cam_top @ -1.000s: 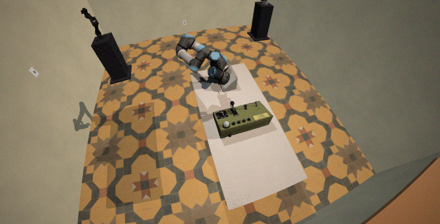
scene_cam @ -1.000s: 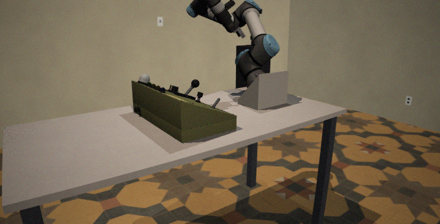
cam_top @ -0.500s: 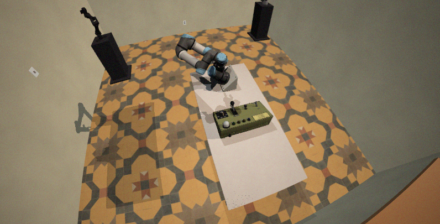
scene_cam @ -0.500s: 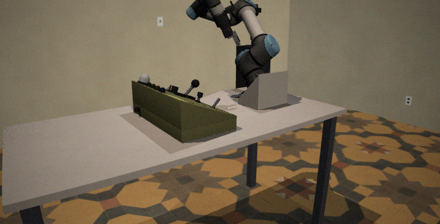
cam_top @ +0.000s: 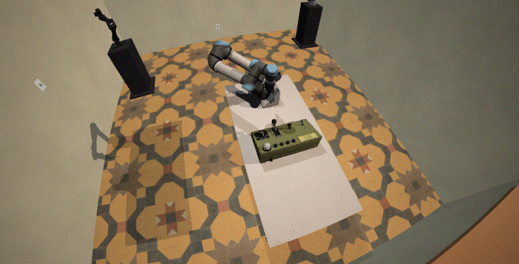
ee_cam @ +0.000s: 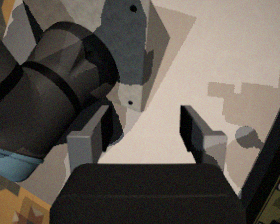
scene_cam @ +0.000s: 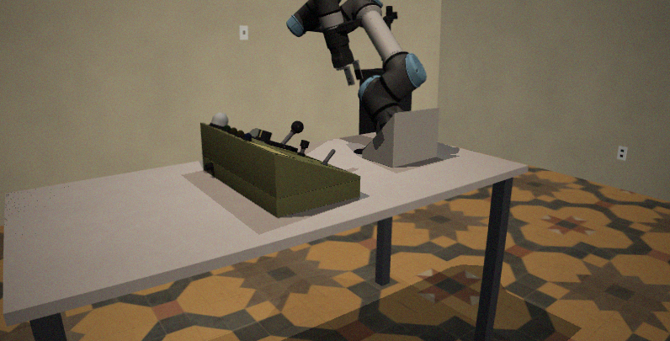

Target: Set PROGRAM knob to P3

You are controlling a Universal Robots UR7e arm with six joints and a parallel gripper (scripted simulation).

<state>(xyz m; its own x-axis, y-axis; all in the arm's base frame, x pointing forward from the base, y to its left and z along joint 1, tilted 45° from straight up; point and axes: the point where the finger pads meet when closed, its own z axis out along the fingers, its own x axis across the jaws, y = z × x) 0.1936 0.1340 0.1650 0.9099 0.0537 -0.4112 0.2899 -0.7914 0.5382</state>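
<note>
White table [scene_cam: 117,226] carries olive console [scene_cam: 281,181], grey arm pedestal [scene_cam: 412,139].

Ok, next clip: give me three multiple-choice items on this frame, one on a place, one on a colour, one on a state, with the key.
1. Where is the gripper?
A. On a console knob
B. In the air near the arm's base, away from the console
C. Under the table

2. What colour is the console housing?
A. Olive green
B. Red
C. White

3. How do the gripper's fingers stand?
A. Shut on a lever
B. Shut on nothing
C. Open, holding nothing

Key: B, it hangs above the table by the grey base; A, its side walls are green; C, the wrist view shows only table between them.
</note>
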